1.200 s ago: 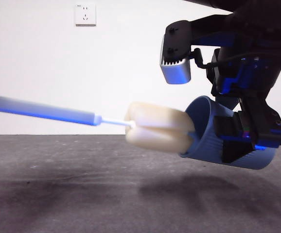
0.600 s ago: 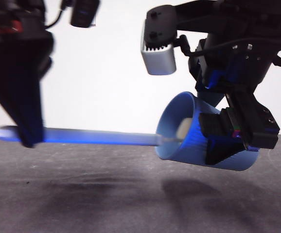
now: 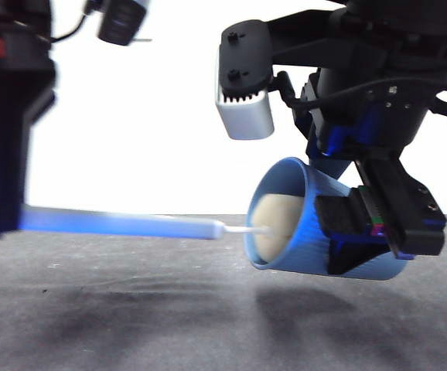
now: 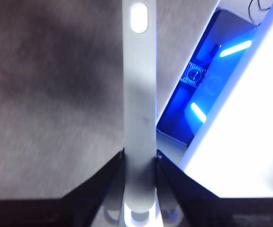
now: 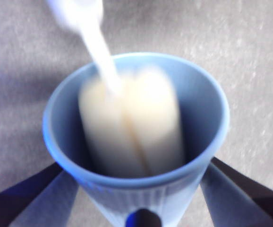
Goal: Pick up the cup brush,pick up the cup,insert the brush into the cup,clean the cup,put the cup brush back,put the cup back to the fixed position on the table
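This looks like a robotics lab or test room, not a home. A bare dark grey tabletop, matte and scuffed, runs back to a plain white wall with no furnishing or decoration on it. Black robot arms with exposed cables, screws and a small silver camera module hang over the surface, and blue lighting glows on the hardware.

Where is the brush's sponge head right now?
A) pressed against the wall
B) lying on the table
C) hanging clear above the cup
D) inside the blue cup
D: the cup brush has its cream sponge head sitting within the rim of the blue cup, which the right gripper holds tilted above the table.
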